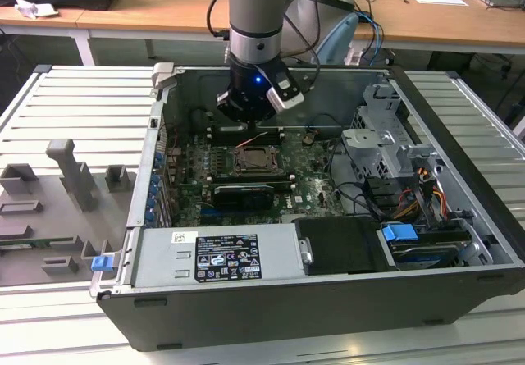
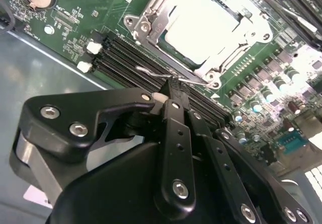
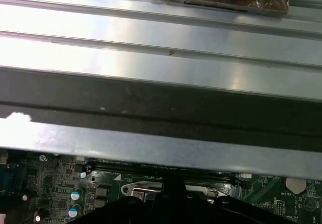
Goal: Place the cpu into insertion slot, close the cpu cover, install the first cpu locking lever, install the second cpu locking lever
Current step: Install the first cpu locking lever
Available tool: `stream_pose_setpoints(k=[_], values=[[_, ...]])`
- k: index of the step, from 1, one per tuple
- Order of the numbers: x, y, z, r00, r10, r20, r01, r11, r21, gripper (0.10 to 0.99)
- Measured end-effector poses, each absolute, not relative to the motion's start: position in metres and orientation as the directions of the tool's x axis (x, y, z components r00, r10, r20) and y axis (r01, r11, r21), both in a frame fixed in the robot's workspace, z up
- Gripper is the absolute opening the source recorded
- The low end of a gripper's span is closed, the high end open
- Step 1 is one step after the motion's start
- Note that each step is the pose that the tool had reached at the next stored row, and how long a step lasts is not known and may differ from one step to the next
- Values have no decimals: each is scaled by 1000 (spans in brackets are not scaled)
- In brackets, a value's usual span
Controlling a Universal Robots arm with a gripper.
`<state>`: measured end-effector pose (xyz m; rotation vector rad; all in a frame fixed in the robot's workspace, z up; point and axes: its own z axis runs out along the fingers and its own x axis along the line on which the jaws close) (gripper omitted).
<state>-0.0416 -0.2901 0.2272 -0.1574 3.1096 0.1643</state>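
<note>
The cpu (image 2: 201, 25) lies pale and flat in the insertion slot (image 1: 258, 161) on the green board. The silvery cpu cover (image 2: 151, 25) is down around it, framing its face. A thin wire locking lever (image 2: 188, 79) runs along the socket's edge beside the black memory slots. My gripper (image 2: 172, 90) has its black fingers (image 2: 173, 133) pressed together, with the tips right at that wire; I cannot tell whether they touch it. In the exterior view the gripper (image 1: 250, 111) hangs inside the open computer case, just behind the socket. The socket frame (image 3: 146, 188) also shows in the first wrist view.
Black memory slots (image 2: 126, 58) lie next to the socket. A black card (image 1: 242, 194) sits in front of it, a grey power supply (image 1: 217, 258) nearer, and drive cages with cables (image 1: 394, 168) at the exterior view's right. The case wall (image 3: 161, 143) rises close by.
</note>
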Motion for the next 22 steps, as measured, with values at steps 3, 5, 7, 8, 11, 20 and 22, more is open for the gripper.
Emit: stream_pose_setpoints(k=[3, 5, 7, 8, 11, 20, 22], values=[[-39, -289, 225, -995, -100, -29, -102, 989, 103, 106], [-38, -288, 224, -995, -100, -29, -102, 989, 103, 106], [-36, -288, 222, -995, -99, -29, -102, 990, 102, 106], [-35, -288, 221, -995, -98, -29, -101, 990, 102, 106], [-33, -288, 220, -996, -87, -29, -90, 991, 100, 106], [-25, -288, 213, -996, -81, -29, -83, 991, 100, 106], [-24, -288, 210, -996, -81, -29, -83, 991, 100, 106]])
